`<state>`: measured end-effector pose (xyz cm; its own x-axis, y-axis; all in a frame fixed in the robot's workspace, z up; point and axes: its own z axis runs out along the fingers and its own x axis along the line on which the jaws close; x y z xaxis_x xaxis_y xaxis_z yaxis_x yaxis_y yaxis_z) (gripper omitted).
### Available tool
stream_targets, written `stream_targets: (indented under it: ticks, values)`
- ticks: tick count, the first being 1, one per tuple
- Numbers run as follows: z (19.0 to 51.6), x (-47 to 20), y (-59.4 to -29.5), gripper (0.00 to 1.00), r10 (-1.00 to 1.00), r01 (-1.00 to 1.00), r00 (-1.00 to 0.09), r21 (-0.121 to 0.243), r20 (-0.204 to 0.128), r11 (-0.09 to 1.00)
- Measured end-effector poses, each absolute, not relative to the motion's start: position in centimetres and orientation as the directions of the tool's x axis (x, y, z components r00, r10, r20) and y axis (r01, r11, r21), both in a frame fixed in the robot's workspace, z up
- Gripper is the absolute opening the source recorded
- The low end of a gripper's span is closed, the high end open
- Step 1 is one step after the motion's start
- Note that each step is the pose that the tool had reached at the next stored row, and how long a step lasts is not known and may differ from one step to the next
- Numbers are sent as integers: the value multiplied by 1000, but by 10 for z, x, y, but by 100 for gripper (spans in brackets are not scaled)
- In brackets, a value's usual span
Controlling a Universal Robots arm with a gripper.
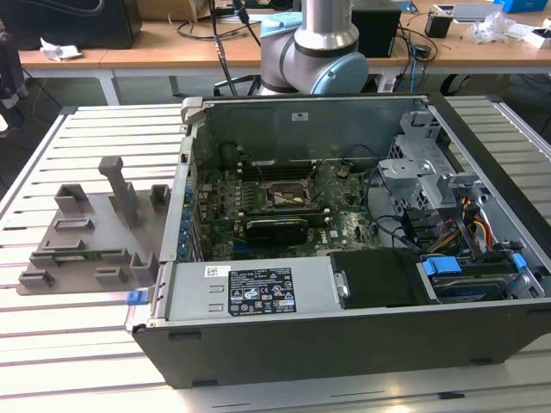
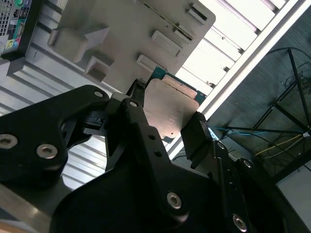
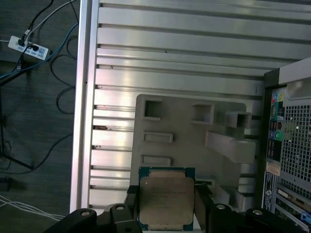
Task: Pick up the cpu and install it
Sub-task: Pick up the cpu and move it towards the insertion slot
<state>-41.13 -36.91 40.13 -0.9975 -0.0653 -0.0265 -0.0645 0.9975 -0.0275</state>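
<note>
In both wrist views the cpu [image 3: 166, 196] [image 2: 167, 109] is a thin square chip with a silver-grey metal top and a green rim. It sits between my black fingers [image 3: 201, 206] [image 2: 196, 136], so my gripper [image 3: 166, 206] [image 2: 165, 124] is shut on it by two opposite edges. The chip hangs in the air above the grey plastic holder block [image 3: 184, 121] [image 2: 121, 29] [image 1: 86, 232]. In the exterior view the open computer case [image 1: 344, 344] lies on the table, and the dark metal-framed socket [image 1: 287, 196] sits in the middle of its green motherboard.
The holder block lies on a slatted aluminium table [image 1: 69, 344] at the exterior view's left of the case. Drive cages and cable bundles [image 1: 430, 189] crowd the case's right part. The arm's base [image 1: 314, 52] stands behind the case. Cables and a power strip [image 3: 29, 46] lie on the floor.
</note>
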Motion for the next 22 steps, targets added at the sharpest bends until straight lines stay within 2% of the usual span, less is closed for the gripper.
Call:
stream_targets:
  ticks: [22]
  values:
    - [401, -350, -369, 55, -65, -65, -998, -28, -26, 998]
